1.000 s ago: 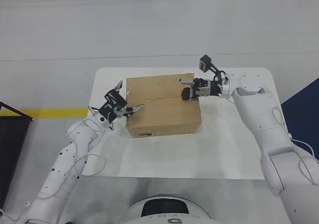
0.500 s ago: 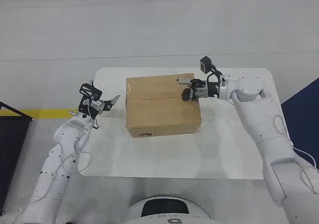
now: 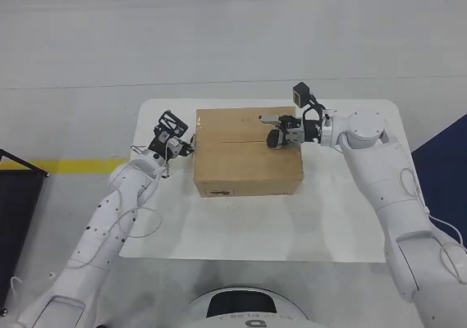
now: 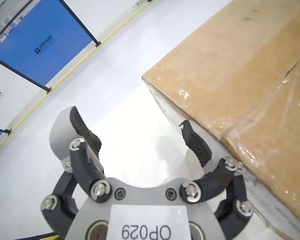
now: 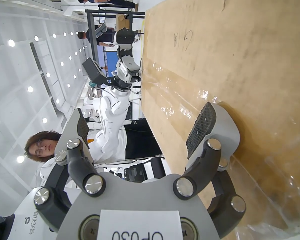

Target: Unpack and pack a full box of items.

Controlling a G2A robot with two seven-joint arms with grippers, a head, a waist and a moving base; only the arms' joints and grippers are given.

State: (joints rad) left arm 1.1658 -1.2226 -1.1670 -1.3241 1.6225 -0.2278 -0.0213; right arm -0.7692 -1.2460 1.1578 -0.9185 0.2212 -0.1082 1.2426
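Observation:
A brown cardboard box (image 3: 248, 150), taped shut along its middle seam, stands on the white table (image 3: 331, 230). My left gripper (image 3: 185, 141) is open at the box's left side near its far corner; in the left wrist view one finger (image 4: 196, 143) rests against the box wall (image 4: 242, 76) and the other (image 4: 83, 128) stands free over the table. My right gripper (image 3: 272, 135) is open at the box's top right, by the taped seam; one finger (image 5: 202, 128) lies on the box top (image 5: 215, 51), the other (image 5: 81, 127) is off it.
Bare table lies in front of the box and to its right. A black frame (image 3: 3, 164) and a yellow floor line (image 3: 69, 166) lie to the left of the table.
The left arm swung out to the left, then came back against the box's left side farther back. The box shifted a little to the right. The right gripper held its place.

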